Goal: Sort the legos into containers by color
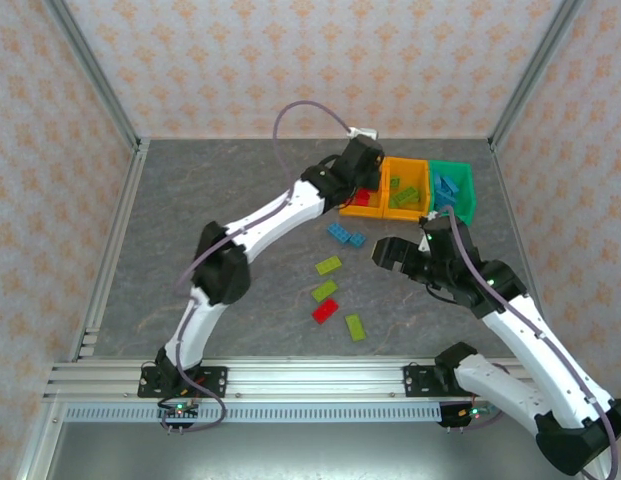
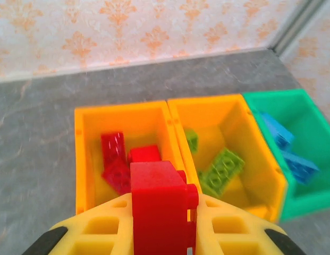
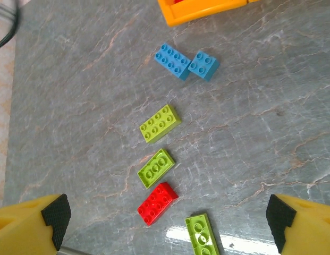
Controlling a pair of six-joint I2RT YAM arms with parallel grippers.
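Note:
My left gripper [image 1: 362, 178] is shut on a red lego [image 2: 157, 204], its yellow fingers [image 2: 103, 226] pressing both sides, and holds it over the left orange container [image 2: 78, 159]. That bin has several red legos [image 2: 114, 156] inside. The middle orange container [image 2: 207, 102] holds lime legos [image 2: 223, 167], and the green container [image 2: 313, 122] holds blue ones [image 2: 295, 162]. My right gripper [image 1: 392, 252] hangs open above the table. Below it lie two blue legos [image 3: 172, 59], three lime legos [image 3: 160, 123] and one red lego [image 3: 158, 203].
The loose bricks lie in a band on the grey table [image 1: 220, 220] in front of the bins, from the blue pair [image 1: 345, 236] down to a lime brick [image 1: 355, 327]. Aluminium frame posts and patterned walls enclose the table. A rail [image 1: 290, 378] runs along the near edge.

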